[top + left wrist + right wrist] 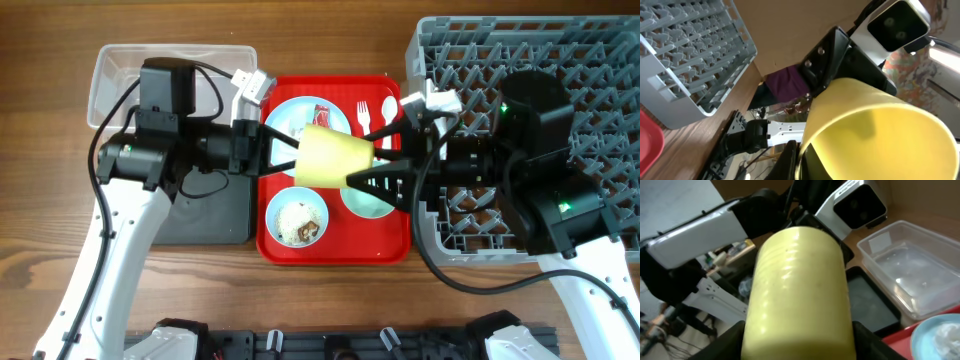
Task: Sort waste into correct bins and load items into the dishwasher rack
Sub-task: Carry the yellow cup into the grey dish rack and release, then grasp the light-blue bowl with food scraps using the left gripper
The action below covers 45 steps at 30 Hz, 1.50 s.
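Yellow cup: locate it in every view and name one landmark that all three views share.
Overhead: the yellow cup is at centre, over the red tray.
Left wrist: the cup fills the lower right.
Right wrist: the cup fills the centre, seen side-on.
Shared landmark: the red tray, at the lower left edge in left wrist, and at the lower right in right wrist.

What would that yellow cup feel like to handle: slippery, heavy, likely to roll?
The yellow cup shows glossy highlights, so probably slippery. Its thin rim suggests light plastic. Being round, it would likely roll if laid sideways.
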Each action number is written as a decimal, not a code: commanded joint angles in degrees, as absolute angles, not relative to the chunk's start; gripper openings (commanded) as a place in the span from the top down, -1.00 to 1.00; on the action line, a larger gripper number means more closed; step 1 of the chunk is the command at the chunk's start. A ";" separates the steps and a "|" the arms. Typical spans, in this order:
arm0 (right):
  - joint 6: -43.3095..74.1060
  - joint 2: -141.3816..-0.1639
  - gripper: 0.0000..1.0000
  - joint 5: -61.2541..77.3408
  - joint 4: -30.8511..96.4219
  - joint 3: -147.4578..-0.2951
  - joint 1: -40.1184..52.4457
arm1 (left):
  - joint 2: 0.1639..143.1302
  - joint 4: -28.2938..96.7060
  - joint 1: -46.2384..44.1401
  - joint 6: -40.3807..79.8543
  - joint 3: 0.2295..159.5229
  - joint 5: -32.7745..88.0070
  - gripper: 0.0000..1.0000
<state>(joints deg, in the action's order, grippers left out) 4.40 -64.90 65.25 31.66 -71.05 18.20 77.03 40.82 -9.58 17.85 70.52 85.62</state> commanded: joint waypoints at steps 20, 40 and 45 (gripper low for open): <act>23.33 -48.77 0.04 1.87 65.84 -72.10 4.16 | 77.03 40.03 -9.47 16.91 70.89 75.48 -1.00; 21.93 -80.77 -1.00 2.26 72.20 -73.12 3.31 | 77.03 40.18 -9.63 16.91 70.89 74.30 -0.99; 19.53 -72.64 -1.00 6.02 67.85 -79.55 3.31 | 77.03 43.70 -13.93 16.91 70.89 56.03 -1.00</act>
<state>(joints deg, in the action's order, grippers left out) 21.76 -79.22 2.76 70.28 -74.70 3.53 77.03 41.82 -10.87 17.37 70.52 69.65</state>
